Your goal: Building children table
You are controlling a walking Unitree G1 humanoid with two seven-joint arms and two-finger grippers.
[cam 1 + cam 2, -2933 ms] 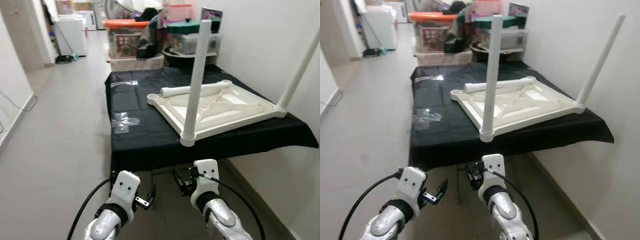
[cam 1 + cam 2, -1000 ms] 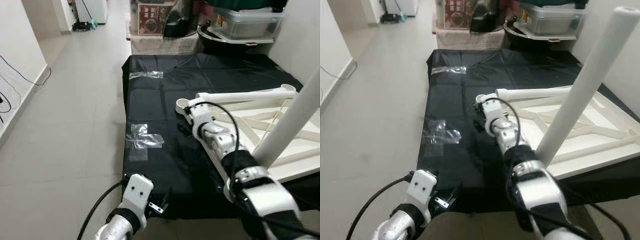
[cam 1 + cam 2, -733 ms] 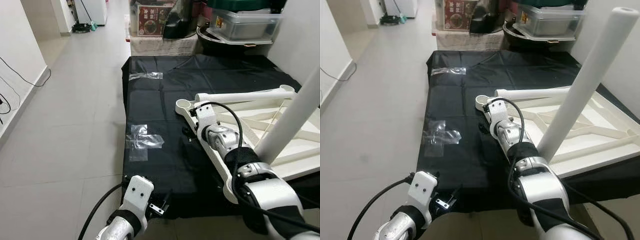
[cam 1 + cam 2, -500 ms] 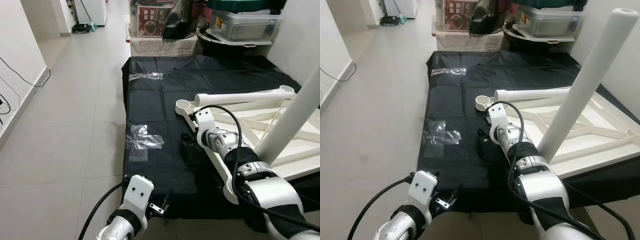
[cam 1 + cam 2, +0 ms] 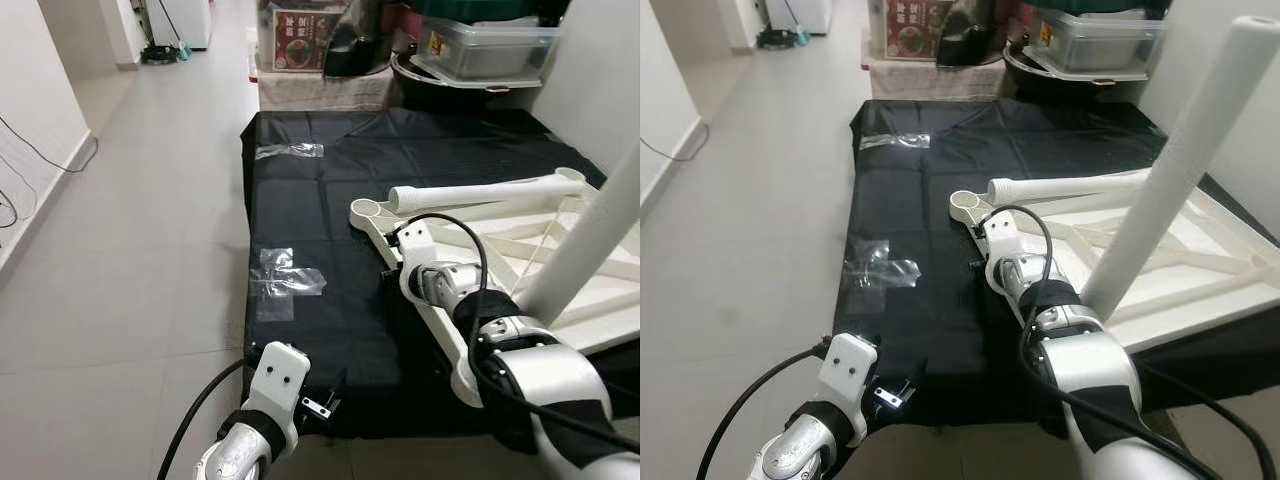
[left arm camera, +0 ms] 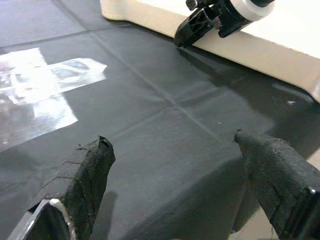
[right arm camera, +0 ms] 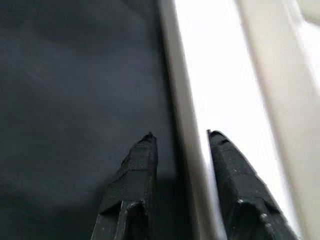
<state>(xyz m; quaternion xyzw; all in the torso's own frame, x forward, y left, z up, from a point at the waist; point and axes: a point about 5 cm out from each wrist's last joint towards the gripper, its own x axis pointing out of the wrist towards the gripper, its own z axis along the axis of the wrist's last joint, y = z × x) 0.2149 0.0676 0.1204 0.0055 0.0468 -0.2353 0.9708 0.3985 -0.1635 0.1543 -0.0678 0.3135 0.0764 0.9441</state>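
Observation:
A white children's table [image 5: 520, 235] lies upside down on a black-covered platform [image 5: 320, 220]. One fitted leg [image 5: 590, 240] stands upright at its near corner. A loose leg [image 5: 480, 191] lies across the underside, behind an empty corner socket [image 5: 366, 209]. My right gripper [image 5: 389, 287] reaches down to the table's left rim [image 7: 187, 125]. Its fingers [image 7: 135, 170] straddle that rim a narrow gap apart, not yet closed on it. The left wrist view shows the same gripper at the rim. My left gripper [image 6: 171, 139] hangs open and empty over the cloth's near edge.
Two patches of clear tape [image 5: 285, 285] [image 5: 288, 151] stick to the cloth. Storage boxes and tubs [image 5: 480, 50] are piled behind the platform. A wall runs along the right. Tiled floor [image 5: 120, 250] lies open to the left.
I have walked up to the platform. My right gripper drew back from the corner socket along the left rim and now sits astride it. The left arm stayed low.

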